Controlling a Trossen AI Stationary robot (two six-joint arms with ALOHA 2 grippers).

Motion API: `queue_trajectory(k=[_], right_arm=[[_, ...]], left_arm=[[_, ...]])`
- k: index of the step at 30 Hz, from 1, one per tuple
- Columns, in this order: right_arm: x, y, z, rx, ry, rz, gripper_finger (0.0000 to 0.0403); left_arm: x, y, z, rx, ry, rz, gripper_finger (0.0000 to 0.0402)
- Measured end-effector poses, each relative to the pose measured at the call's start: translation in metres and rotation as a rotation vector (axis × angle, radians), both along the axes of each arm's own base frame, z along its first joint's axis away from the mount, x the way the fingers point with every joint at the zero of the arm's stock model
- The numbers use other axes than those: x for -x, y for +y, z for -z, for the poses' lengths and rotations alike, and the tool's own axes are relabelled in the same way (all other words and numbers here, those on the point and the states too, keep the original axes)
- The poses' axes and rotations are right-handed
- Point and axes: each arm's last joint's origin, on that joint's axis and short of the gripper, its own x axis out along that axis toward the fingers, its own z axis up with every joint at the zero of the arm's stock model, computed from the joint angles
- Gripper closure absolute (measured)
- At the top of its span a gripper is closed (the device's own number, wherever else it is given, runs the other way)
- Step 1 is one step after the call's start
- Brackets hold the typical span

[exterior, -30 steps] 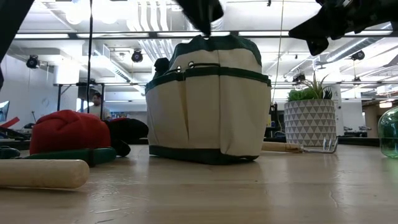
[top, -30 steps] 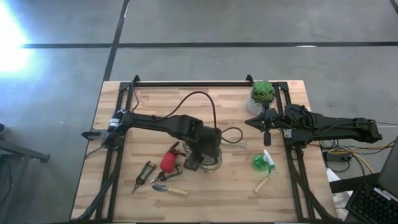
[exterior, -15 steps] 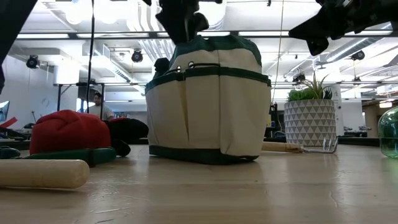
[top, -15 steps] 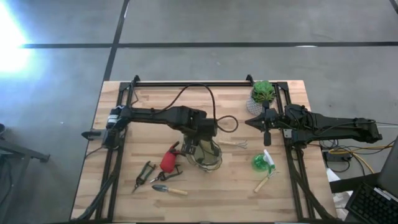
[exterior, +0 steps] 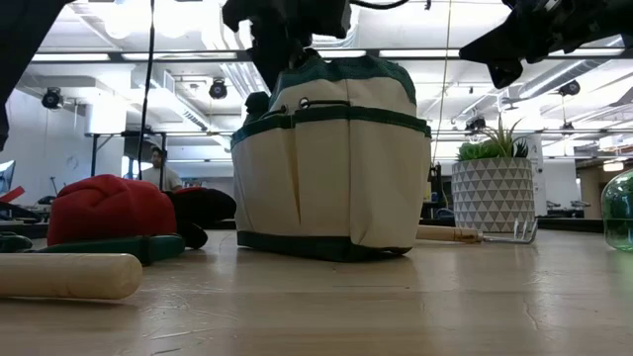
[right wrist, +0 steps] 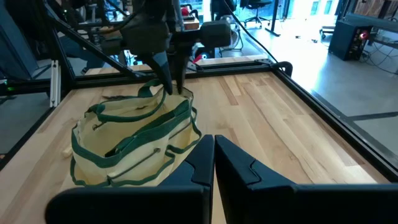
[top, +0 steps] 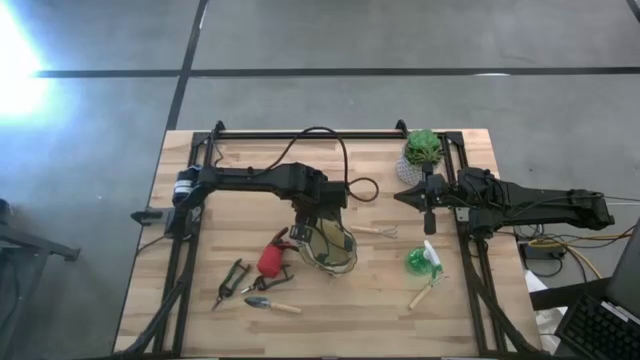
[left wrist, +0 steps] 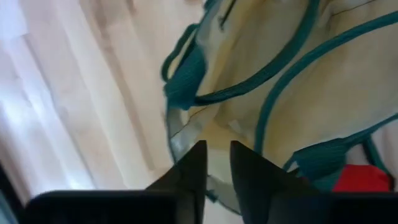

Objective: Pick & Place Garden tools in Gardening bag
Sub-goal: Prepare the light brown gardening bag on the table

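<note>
Wooden table (top: 240,160) held the beige bag (top: 333,248) near its middle — hand tools (top: 262,272) lay just beside it. Left gripper (right wrist: 173,87) sat at the bag's rim, fingers (left wrist: 194,169) narrowed with a small gap; hard to say if they pinched fabric. Right gripper (top: 428,219) hung closed, empty, near the potted plant (top: 421,149) — a green spray bottle (top: 420,261) lay close by.

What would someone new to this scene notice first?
Probably the round beige fabric bag with dark green trim at the table's middle, with the left claw at its rim. Next, the tools lying to its left around a red-and-black piece, then the green spray bottle on the right, near the waiting right claw.
</note>
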Motion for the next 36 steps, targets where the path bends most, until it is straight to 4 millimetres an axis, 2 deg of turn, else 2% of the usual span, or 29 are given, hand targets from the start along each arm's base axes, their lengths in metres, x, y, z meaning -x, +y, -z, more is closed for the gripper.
queue_trajectory(k=[6, 21, 29, 36], right_arm=[[0.000, 0.000, 0.000, 0.000, 0.000, 0.000, 0.0394], [0.000, 0.000, 0.000, 0.000, 0.000, 0.000, 0.0394], [0.000, 0.000, 0.000, 0.000, 0.000, 0.000, 0.0394], [0.000, 0.000, 0.000, 0.000, 0.000, 0.000, 0.0394]], left_arm=[[-0.001, 0.000, 0.001, 0.003, -0.010, 0.012, 0.0395], [-0.003, 0.001, 0.022, 0.001, 0.018, 0.031, 0.0399], [-0.004, 0.000, 0.034, 0.079, 0.019, 0.071, 0.0400], [-0.004, 0.000, 0.035, 0.080, 0.025, 0.071, 0.0401]])
